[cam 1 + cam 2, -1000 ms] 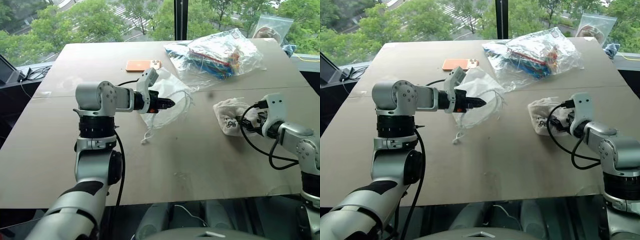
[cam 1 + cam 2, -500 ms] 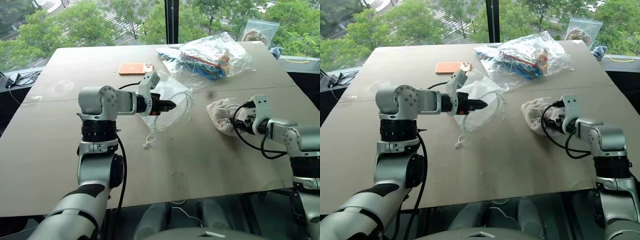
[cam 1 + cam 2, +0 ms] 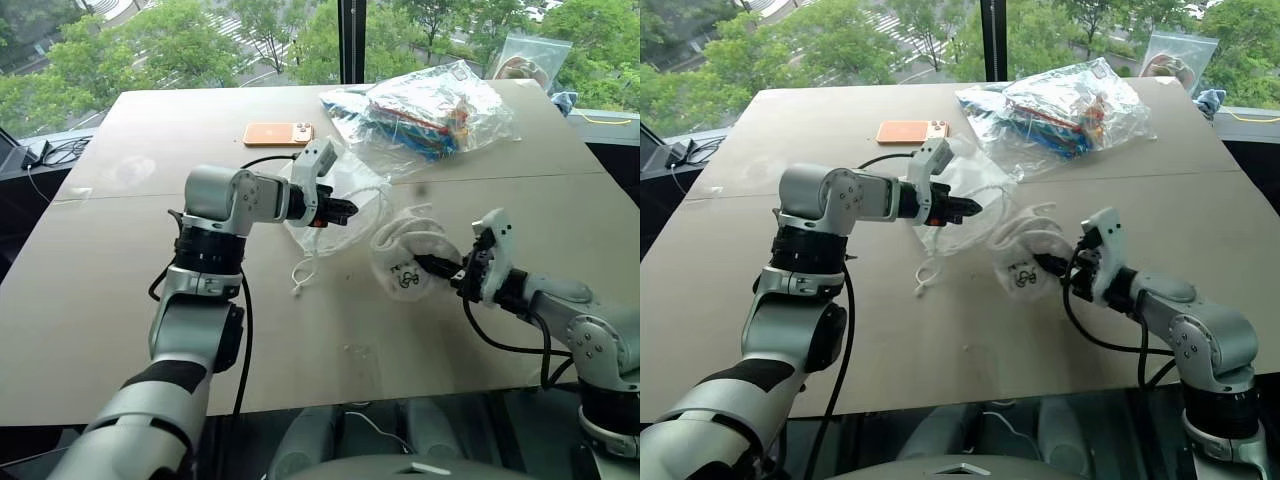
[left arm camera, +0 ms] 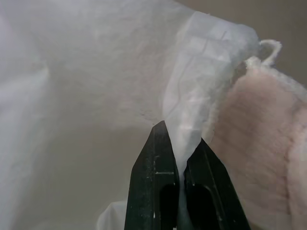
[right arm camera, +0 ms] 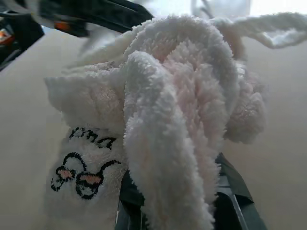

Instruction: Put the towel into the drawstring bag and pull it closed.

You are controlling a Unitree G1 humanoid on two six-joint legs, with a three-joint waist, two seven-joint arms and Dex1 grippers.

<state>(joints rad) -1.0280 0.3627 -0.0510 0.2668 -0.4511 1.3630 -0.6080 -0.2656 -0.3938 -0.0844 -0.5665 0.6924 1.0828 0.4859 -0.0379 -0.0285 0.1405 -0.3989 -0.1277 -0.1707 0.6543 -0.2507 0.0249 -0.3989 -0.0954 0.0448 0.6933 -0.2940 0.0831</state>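
One towel (image 3: 405, 262), one drawstring bag (image 3: 345, 195), one phone (image 3: 279, 133) and one clear plastic bag (image 3: 430, 105) share the counter (image 3: 120, 280). Left pincer (image 3: 350, 210), level mid-counter, pinches the drawstring bag's edge. Right pincer (image 3: 437, 268) clasps the towel just beside it.

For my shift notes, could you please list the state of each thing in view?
Towel: bunched, held by the right gripper.
Drawstring bag: edge pinched in the left gripper, cords loose.
Clear plastic bag: lying on the table.
Phone: flat, face down.
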